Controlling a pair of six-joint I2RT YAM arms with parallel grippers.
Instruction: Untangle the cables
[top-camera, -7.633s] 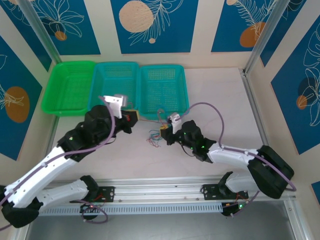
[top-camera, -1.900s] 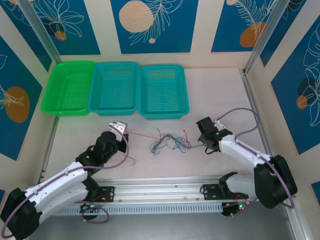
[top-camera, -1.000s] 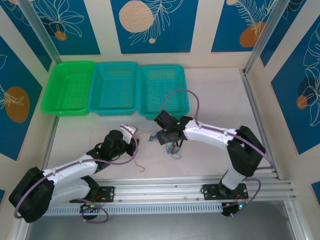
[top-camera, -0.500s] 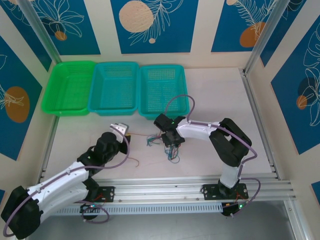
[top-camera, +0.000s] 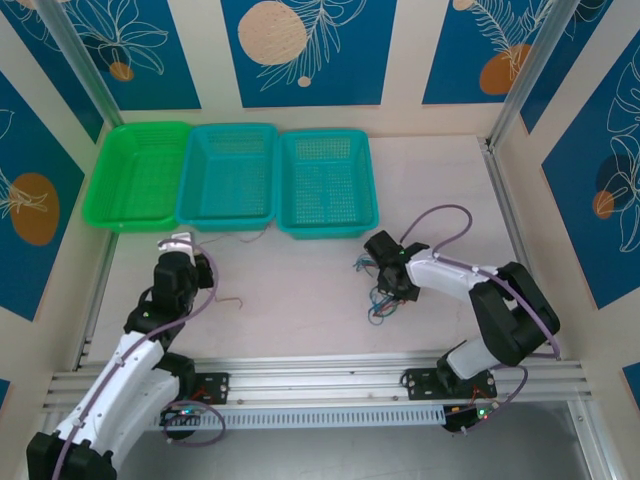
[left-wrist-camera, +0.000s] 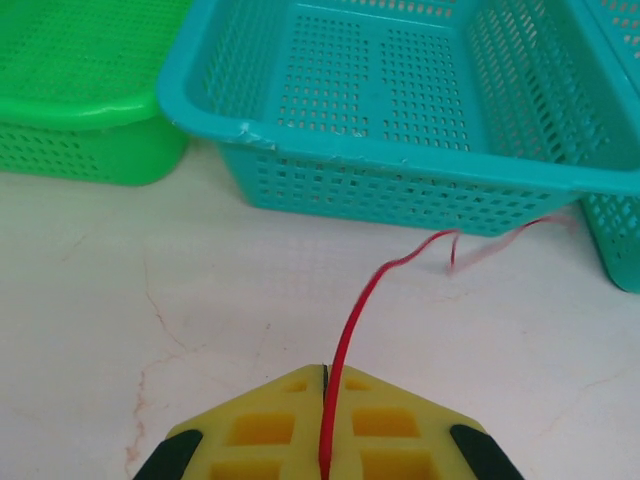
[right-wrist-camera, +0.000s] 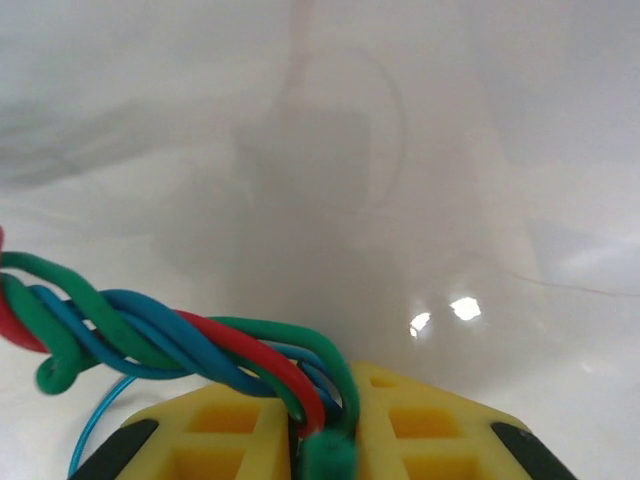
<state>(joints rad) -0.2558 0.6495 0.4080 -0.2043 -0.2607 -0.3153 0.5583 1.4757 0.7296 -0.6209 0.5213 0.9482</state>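
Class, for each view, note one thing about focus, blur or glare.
Left wrist: teal basket crisp, red cable smeared at its far end. Right wrist: twisted cables sharp up close, table behind soft, with two glare spots. Top external: evenly lit, sharp, shadows faint.

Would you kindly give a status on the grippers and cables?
Left gripper shut on red wire. Right gripper part open around twisted bundle. Teal basket close behind red wire.

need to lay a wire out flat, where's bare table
Biggest bare patch of table: between the left claw and right claw. Another: right of the right basket. Crowded: tangle at the right claw, red wire before the middle basket.
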